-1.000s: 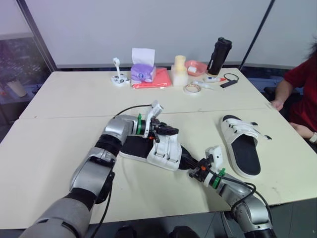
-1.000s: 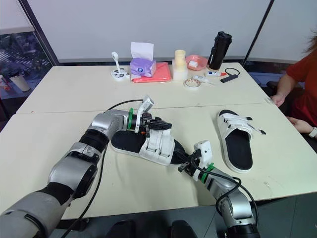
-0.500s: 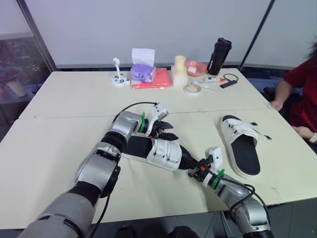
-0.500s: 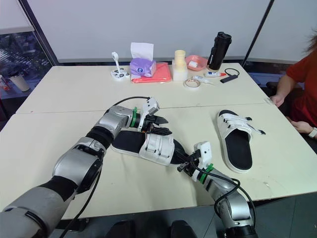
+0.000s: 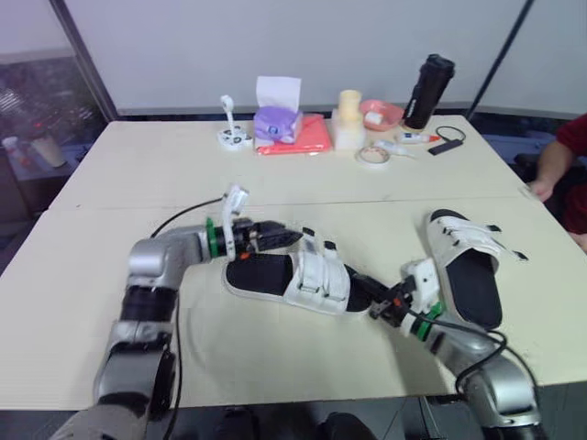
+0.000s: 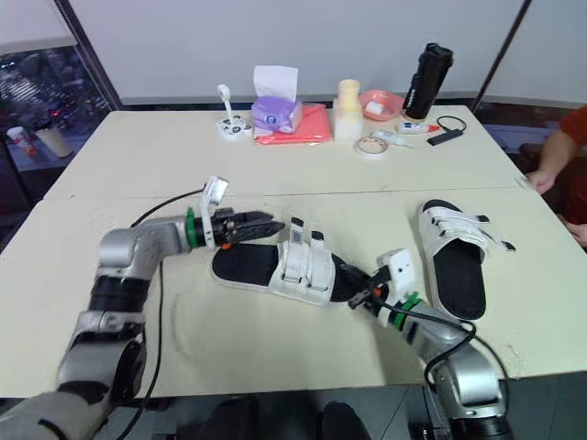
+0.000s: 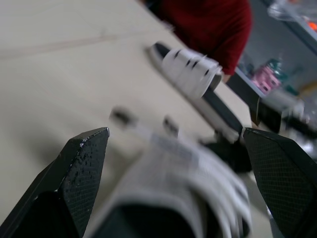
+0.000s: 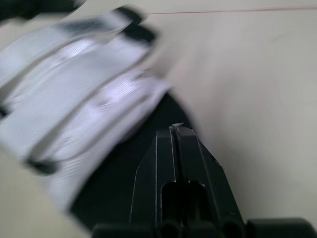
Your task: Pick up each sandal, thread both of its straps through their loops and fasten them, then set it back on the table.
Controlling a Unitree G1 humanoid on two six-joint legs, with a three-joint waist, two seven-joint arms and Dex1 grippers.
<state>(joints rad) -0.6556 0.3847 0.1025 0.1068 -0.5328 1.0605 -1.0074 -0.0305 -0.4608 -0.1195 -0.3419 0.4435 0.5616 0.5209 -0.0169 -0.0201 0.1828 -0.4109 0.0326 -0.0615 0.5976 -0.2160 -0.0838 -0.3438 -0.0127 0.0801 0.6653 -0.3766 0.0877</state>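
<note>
On your left, the left gripper (image 5: 286, 236) is hovering low over the table (image 5: 138, 174), its fingers spread wide and pointing at the near sandal (image 5: 312, 275). They are stopping just short of the sandal's strap ends (image 6: 295, 226). That sandal is lying flat mid-table with both black-tipped ends poking out on its far side. I cannot tell whether either is threaded. As you are lining up, be aiming at one strap only and closing near its tip, so the other is not getting caught. At the toe end, the right gripper (image 6: 360, 295) is moving with its fingers pressed together over the black footbed. Be pinning there so nothing is sliding. The second sandal (image 5: 468, 261) is lying well apart, further right, near a person's hand (image 5: 541, 190).
</note>
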